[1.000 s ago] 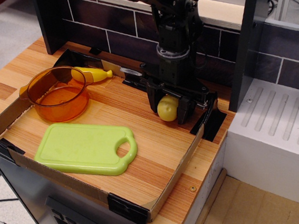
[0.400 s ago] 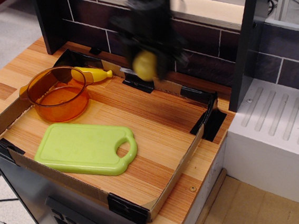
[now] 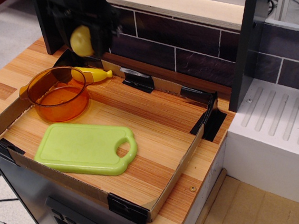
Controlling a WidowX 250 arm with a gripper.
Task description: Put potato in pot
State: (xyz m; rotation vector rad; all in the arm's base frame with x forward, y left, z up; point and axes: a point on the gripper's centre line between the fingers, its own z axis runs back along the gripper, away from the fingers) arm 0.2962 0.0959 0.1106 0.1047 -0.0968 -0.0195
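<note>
The pot (image 3: 58,93) is sitting at the table's (image 3: 157,137) left end. Just right of it and above, the blurred hand (image 3: 84,40) is clamping the potato (image 3: 81,40) aloft. Carrying appears underway; next it likely needs centring over the pot, lowering, releasing.

One potato (image 3: 80,41) is showing, held up in the air above the tabletop's back-left corner in one dark, blurred gripper (image 3: 83,40). One orange pot (image 3: 57,94) is sitting near the left edge. One yellow banana (image 3: 93,74) is lying just behind the pot, toward the back edge. One green cutting board (image 3: 85,148) is lying flat along the front edge. One shallow cardboard tray (image 3: 172,176) is holding the pot, banana and board.
</note>
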